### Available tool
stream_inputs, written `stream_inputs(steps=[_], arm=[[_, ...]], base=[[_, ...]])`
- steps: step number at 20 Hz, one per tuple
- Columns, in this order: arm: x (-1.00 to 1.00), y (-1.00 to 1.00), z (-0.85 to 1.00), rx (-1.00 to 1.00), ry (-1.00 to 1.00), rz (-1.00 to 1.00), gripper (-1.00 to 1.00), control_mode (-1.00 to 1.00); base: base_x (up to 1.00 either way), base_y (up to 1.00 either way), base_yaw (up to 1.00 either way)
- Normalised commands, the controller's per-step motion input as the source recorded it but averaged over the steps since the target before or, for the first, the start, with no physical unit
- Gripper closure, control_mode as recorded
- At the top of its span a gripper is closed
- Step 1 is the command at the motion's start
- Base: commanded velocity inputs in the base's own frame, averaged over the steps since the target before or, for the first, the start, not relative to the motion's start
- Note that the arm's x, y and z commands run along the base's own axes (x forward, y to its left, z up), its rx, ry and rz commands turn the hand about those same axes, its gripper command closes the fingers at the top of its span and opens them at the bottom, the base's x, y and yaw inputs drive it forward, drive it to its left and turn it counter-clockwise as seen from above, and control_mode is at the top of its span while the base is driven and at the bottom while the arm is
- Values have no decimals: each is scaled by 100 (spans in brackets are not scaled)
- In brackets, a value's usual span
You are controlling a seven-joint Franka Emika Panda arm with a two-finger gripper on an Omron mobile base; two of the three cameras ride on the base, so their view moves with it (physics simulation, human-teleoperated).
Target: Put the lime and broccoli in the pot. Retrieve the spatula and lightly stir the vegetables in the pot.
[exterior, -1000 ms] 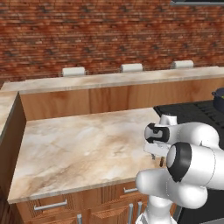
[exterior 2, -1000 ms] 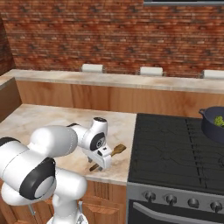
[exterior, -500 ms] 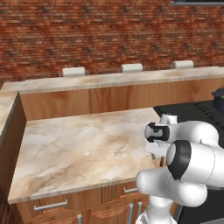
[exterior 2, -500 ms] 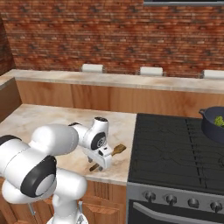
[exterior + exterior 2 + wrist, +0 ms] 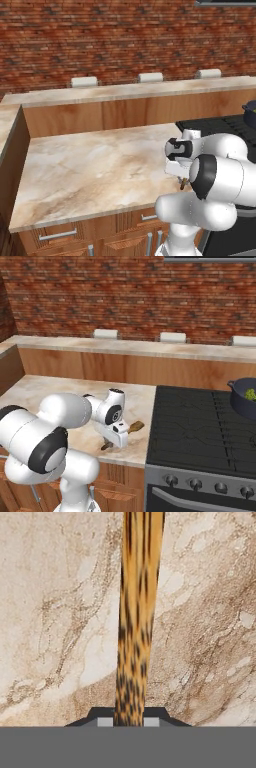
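The wooden spatula [image 5: 135, 622] lies flat on the marble counter [image 5: 60, 391], close to the counter's front edge beside the stove. Its rounded head [image 5: 136, 426] points toward the stove, and the handle's end [image 5: 106, 446] sticks out beyond the hand. My gripper [image 5: 129, 722] is low over it and shut on the handle, one fingertip on each side. From the sides, the hand [image 5: 118, 437] [image 5: 180, 172] is just above the counter. The dark pot [image 5: 245, 401] [image 5: 250, 112] stands on the stove's far right, with something green [image 5: 249, 394] inside; lime and broccoli cannot be told apart.
The black stove [image 5: 200, 426] with knobs along its front adjoins the counter on the right. A raised wooden ledge [image 5: 130, 351] with white stool backs showing behind it and a brick wall runs behind. A side counter [image 5: 7, 120] rises at the left.
The jaws have closed onto the spatula handle. The arm and spatula have barely moved.
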Motion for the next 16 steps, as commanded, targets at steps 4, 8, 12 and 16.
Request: stream_inputs(steps=[4, 8, 12, 16], arm=[[0, 0, -3, 0, 5, 0, 100, -100], [0, 0, -3, 0, 4, 0, 100, -100], [-3, 0, -37, 0, -6, 0, 100, -100], [-22, 0, -42, 0, -30, 0, 100, -100]], base=[[0, 0, 0], [0, 0, 0], [0, 0, 0], [0, 0, 0]])
